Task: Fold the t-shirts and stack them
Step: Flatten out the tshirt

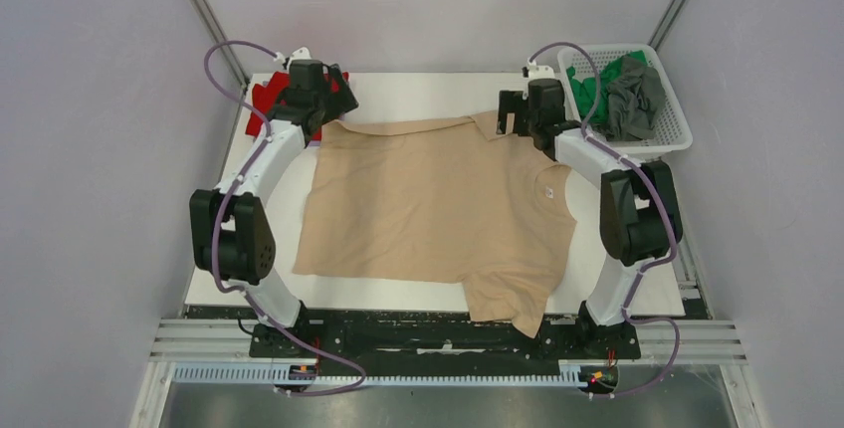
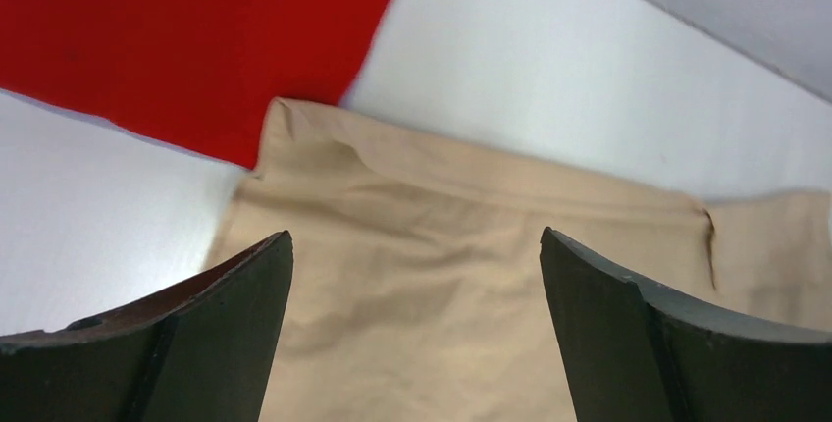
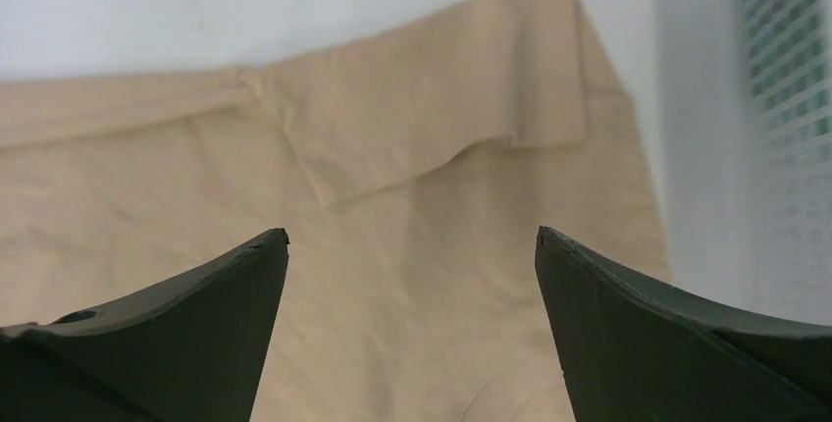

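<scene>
Gaping, left hand (image 2: 416, 234) and right hand (image 3: 412, 231) overhang beige t-shirt (image 1: 438, 199).

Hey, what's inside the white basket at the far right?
A crumpled green t-shirt and a grey t-shirt partly over it lie in the white basket. Anything beneath them, and the basket's floor, is covered.

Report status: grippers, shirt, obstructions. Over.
Left gripper, right gripper open, holding nothing. Beige t-shirt spread out, one sleeve over near edge. Red t-shirt at its far-left corner.
</scene>
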`<move>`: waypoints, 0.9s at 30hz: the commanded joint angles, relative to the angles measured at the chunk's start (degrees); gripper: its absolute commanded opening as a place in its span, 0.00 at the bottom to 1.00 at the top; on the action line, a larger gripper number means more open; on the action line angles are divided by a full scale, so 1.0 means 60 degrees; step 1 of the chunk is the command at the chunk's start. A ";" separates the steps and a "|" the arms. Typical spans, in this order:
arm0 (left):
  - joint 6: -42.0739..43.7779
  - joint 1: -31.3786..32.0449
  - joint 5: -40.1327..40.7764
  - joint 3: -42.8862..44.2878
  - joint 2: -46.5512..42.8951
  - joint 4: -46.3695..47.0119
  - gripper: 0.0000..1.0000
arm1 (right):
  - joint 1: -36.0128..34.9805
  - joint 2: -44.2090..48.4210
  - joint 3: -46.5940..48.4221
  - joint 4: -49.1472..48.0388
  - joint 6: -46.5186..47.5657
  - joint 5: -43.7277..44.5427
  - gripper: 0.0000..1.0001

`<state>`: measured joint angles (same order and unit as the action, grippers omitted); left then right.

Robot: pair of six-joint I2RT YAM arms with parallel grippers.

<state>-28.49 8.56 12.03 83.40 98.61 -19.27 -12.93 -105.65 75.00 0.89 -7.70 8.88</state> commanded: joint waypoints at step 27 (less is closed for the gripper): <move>0.0106 0.0171 -0.1517 0.1216 0.3490 0.1431 1.00 | -0.0013 -0.3956 0.2749 -0.2257 -0.0402 -0.1634 0.98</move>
<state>-29.12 10.11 1.34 85.76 116.95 -14.39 -12.99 -126.23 84.53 -8.14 -9.72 -1.23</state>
